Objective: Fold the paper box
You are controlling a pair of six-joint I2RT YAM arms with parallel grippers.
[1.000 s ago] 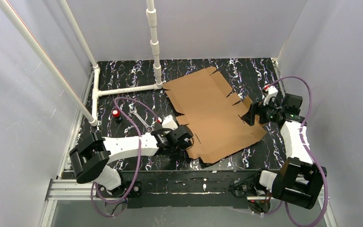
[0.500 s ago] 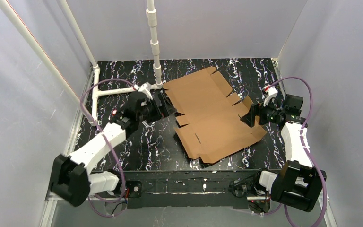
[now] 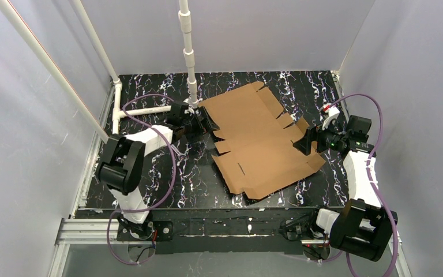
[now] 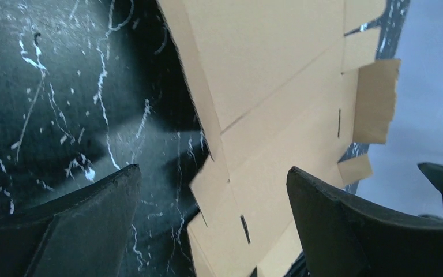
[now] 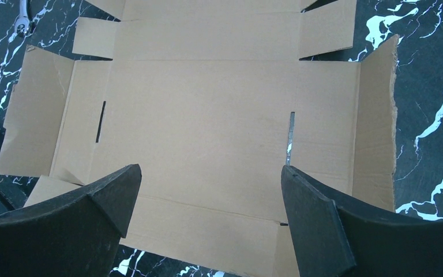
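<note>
Paper box [image 3: 259, 141] lies almost flat, centre-right on the table [image 3: 193, 176], with one right side flap tilted up. I judge folding barely begun: walls and lid all left. Left gripper [image 3: 203, 123] and right gripper [image 3: 307, 141] sit at opposite edges, both gaping wide and empty. Nothing in the box.

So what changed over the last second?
The left tool left the near-left corner of the paper box, opened, and swung across to the sheet's far-left edge, where it sits open with nothing held. The box lies unfolded where it was. The right tool stayed open at the box's right edge.
</note>
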